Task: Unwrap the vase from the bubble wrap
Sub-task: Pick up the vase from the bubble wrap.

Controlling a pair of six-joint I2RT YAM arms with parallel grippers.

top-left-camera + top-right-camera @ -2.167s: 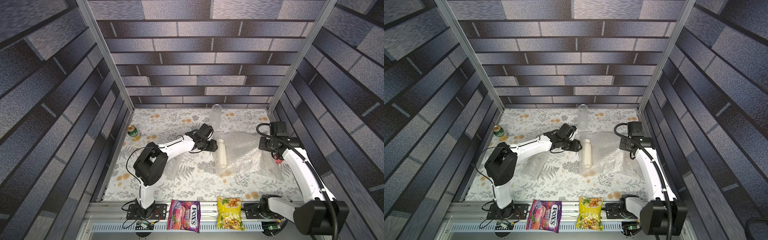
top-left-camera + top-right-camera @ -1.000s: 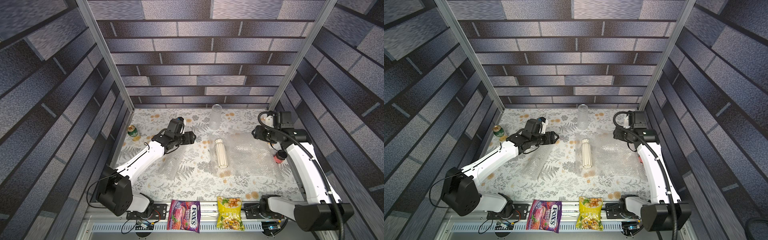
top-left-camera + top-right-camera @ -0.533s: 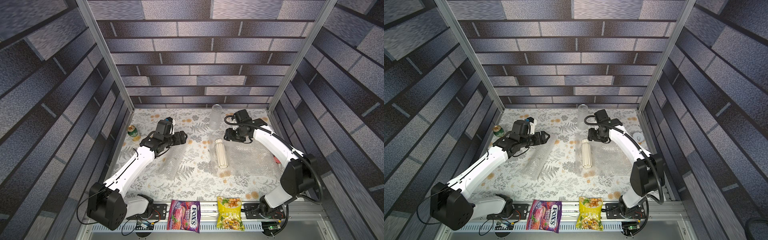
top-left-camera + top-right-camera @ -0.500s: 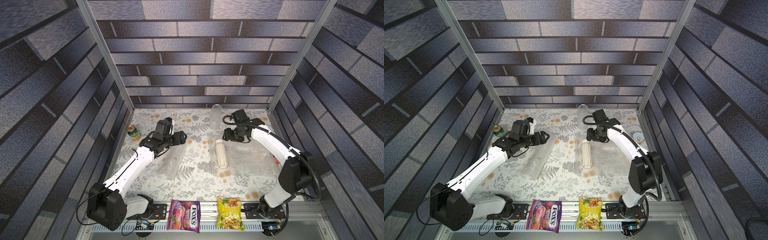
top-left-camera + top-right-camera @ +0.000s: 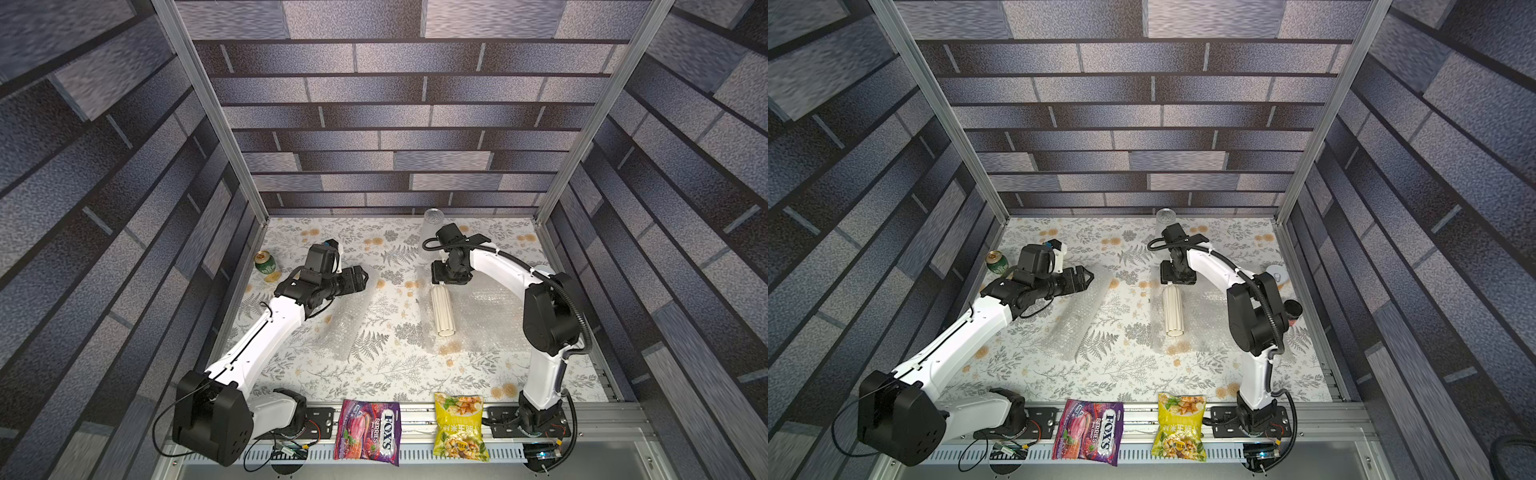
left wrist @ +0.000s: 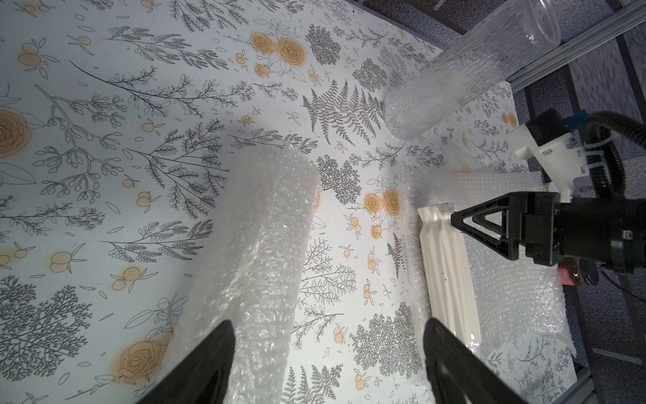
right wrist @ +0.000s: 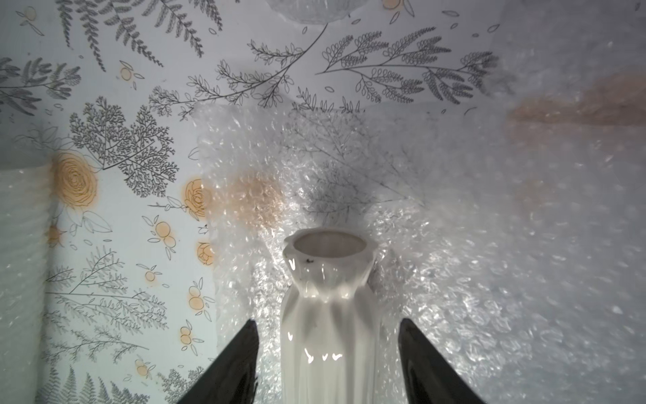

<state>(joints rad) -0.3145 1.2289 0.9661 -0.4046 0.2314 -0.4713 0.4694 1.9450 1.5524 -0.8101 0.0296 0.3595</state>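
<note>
In a top view: vase (image 5: pixel 443 309) lies flat on the opened bubble wrap sheet (image 5: pixel 490 320), right gripper (image 5: pixel 446 279) at its neck end.
Left wrist: left gripper (image 6: pixel 327 323) spread wide over the bubble wrap roll (image 6: pixel 265 245) beside the vase.
Right wrist: jaws spread astride the vase neck, seemingly not touching.

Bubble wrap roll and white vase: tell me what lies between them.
Only bare flowered tablecloth, then the edge of the flat bubble wrap sheet under the vase; both top views show it.
</note>
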